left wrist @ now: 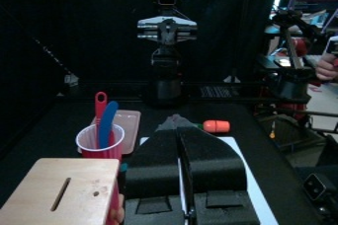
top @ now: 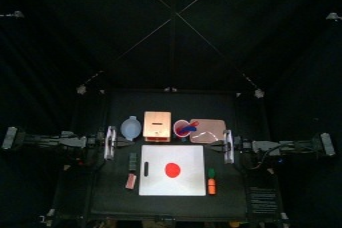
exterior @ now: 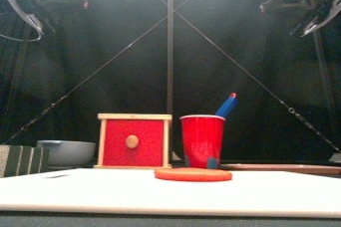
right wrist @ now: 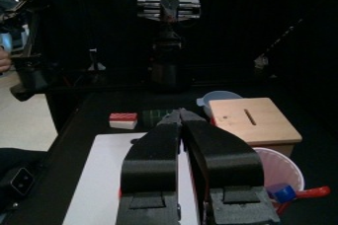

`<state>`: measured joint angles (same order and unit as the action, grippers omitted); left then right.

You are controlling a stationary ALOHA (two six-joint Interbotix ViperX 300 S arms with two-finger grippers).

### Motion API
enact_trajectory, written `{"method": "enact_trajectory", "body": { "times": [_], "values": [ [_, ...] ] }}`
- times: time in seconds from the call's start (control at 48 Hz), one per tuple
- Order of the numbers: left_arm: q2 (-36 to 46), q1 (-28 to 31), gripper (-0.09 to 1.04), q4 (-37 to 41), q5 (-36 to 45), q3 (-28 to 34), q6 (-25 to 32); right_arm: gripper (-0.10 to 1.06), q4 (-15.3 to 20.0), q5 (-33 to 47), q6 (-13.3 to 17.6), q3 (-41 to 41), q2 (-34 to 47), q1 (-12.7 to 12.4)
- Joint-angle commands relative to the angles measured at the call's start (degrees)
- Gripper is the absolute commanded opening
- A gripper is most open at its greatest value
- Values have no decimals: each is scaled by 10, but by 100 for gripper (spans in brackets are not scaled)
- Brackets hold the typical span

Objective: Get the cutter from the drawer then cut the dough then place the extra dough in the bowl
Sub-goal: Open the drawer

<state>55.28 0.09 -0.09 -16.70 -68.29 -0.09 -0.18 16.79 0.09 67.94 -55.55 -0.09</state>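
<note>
A flat red dough disc (top: 170,168) (exterior: 192,174) lies in the middle of the white cutting board (top: 187,190) (exterior: 80,193). Behind the board stands the wooden box (top: 159,126) (left wrist: 59,189) (right wrist: 258,120), its red drawer front (exterior: 135,140) closed. The blue-grey bowl (top: 131,127) (exterior: 67,152) (right wrist: 218,101) sits to the box's left. No cutter shows. My left gripper (top: 110,144) (left wrist: 181,128) hovers off the board's left back corner and my right gripper (top: 230,144) (right wrist: 181,122) off its right back corner. Both are raised, with their jaws together and holding nothing.
A red cup (top: 185,127) (exterior: 202,139) (left wrist: 98,140) with a blue and a red toy knife stands right of the box, by the pink tray (top: 207,132). A small red toy (top: 131,180) (right wrist: 126,118) lies left of the board, an orange one (top: 210,184) (left wrist: 215,125) at its right edge.
</note>
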Motion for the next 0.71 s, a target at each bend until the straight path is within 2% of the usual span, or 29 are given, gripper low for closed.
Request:
{"method": "enact_trajectory", "body": {
  "times": [0.021, 0.188, 0.396, 0.583, 0.708],
  "values": [
    [-27, 5, 0, -3, -32, -5, -2, -4, -2, 4, -4, -14, 25, -16],
    [-70, -1, 2, -42, -100, -25, -11, -4, -18, 15, -4, -42, 111, -53],
    [-152, -27, 2, -120, -216, -36, -28, -4, -66, 78, -4, -118, 271, -88],
    [-248, -71, 2, -199, -313, -29, -60, -4, -99, 149, -4, -193, 419, -122],
    [-311, -91, 3, -233, -358, -13, -77, -4, -118, 170, -4, -249, 504, -139]
  ]
}}
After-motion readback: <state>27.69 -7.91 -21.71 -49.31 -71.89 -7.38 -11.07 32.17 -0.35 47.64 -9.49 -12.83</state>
